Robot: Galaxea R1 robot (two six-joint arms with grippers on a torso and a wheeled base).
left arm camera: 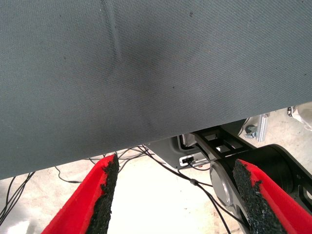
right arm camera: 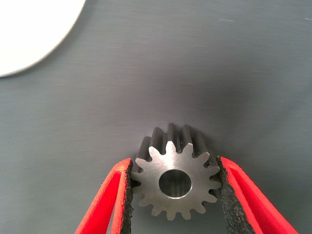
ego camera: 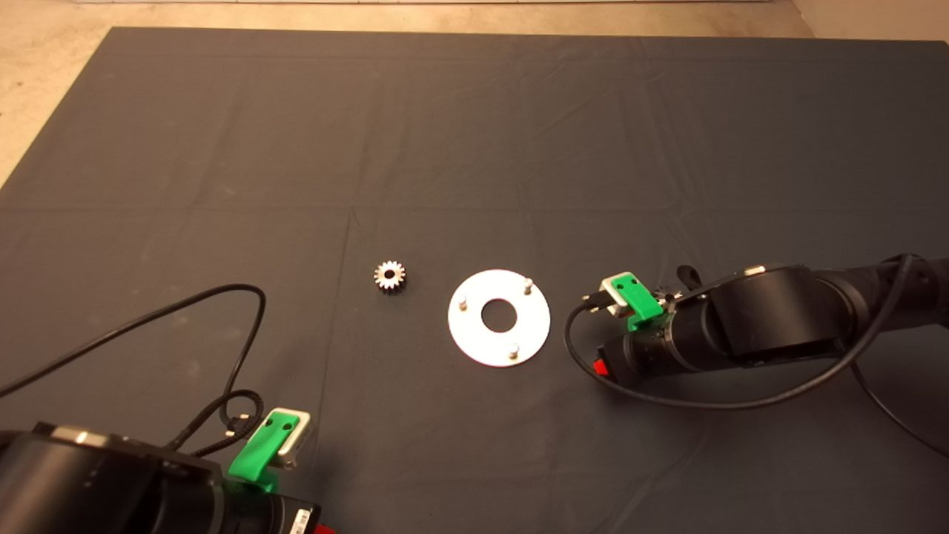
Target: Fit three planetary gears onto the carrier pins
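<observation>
You are near the start: all three carrier pins (ego camera: 527, 282) on the silver-white disc (ego camera: 465, 337) stand bare, so no gear is installed yet. Your right gripper (right arm camera: 174, 195) sits low over the mat (ego camera: 474, 148) just to the right of the disc, and in the right wrist view its fingers (right arm camera: 225, 190) are closed in on a gear (right arm camera: 174, 181), the black pads pressing its teeth on both sides, with the disc's edge showing nearby. You cannot tell from these views whether that gear is lifted or resting on the mat, though it looks close to the surface. A second gear (ego camera: 389, 276) lies flat on the mat just left of the disc, apart from it and untouched. The third gear is not visible in any view. Your left gripper (left arm camera: 175, 195) waits at the lower left edge of the head view, its fingers spread wide and holding nothing, over the mat's edge with the floor and cables beyond. By my reading, what remains is to seat the held gear on a pin, then fetch the other two.
</observation>
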